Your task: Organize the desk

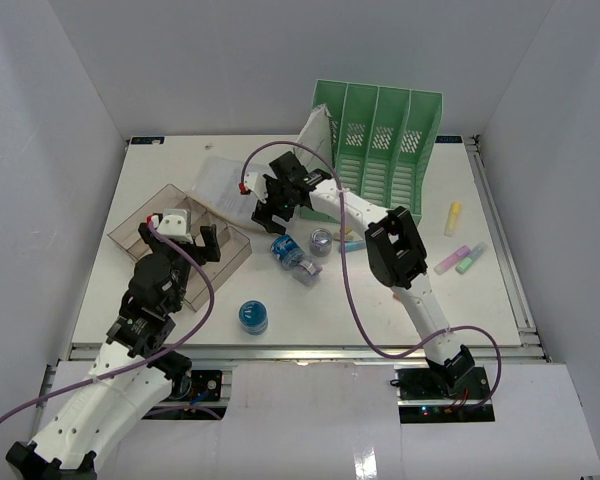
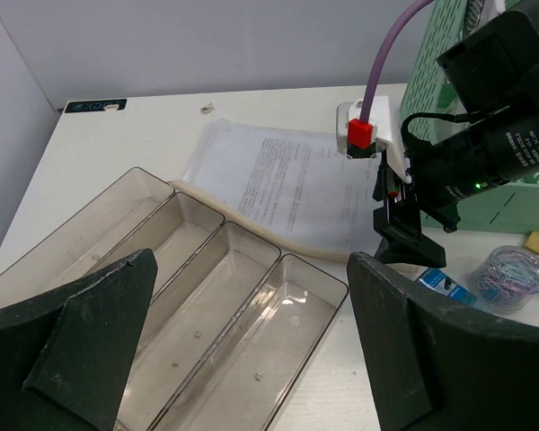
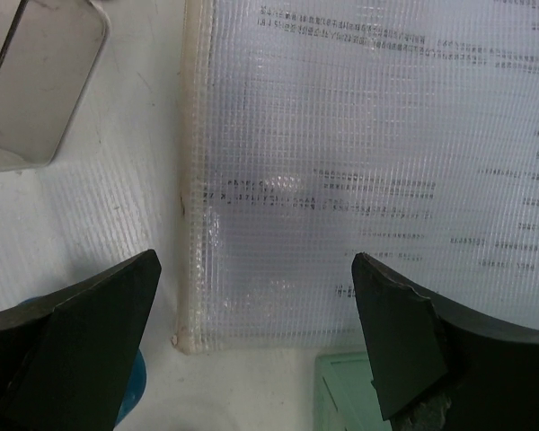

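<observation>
Right claw (image 3: 254, 269) apart above pouch (image 3: 359, 144) at 11 o'clock; left claw (image 2: 251, 269) apart above tray (image 2: 193, 269). Flat pouch may slide, so the pinch misses.

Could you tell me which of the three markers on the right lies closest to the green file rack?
The yellow marker, lying alone nearest the file rack; the pink marker and green marker lie side by side, farther away.

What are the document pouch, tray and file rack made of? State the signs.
Document pouch: likely soft clear plastic, mesh-reinforced; grid weave over printed sheets. Compartment tray: seemingly hard smoky plastic, see-through, glossy. File rack: matte green plastic, perforated walls.
</observation>
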Controlling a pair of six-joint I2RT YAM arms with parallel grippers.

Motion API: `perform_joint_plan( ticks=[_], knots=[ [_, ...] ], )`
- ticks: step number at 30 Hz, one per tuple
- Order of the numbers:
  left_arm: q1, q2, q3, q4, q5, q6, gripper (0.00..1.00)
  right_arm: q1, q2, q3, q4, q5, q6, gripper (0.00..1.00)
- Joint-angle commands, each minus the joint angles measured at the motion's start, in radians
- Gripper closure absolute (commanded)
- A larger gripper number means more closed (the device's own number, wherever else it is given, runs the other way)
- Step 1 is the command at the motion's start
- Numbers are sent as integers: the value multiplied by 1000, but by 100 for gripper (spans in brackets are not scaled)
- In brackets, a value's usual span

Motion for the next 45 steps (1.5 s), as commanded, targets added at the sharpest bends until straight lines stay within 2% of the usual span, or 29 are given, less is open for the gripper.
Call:
perform_joint_plan(
  ticks=[1,10,14,29,32,34,40,45],
  knots=[
    [5,-1,-5,9,-3,7,2,15,30,43,78,20,20,6],
    [6,-2,-8,11,3,5,2,30,83,39,88,26,19,0],
    [6,1,-8,11,8,2,2,30,101,35,88,38,11,10],
    [5,4,-10,11,21,-10,2,31,94,-31,67,-15,-5,59],
    [6,11,-10,12,32,-12,2,30,89,-28,65,-26,10,66],
    [6,16,-9,16,42,-52,2,30,78,-28,63,-43,24,72],
    [6,53,7,-8,112,-192,5,14,18,-20,65,-143,91,83],
    [4,64,-24,-17,158,-392,6,-21,-45,-4,73,-237,150,86]
  ],
)
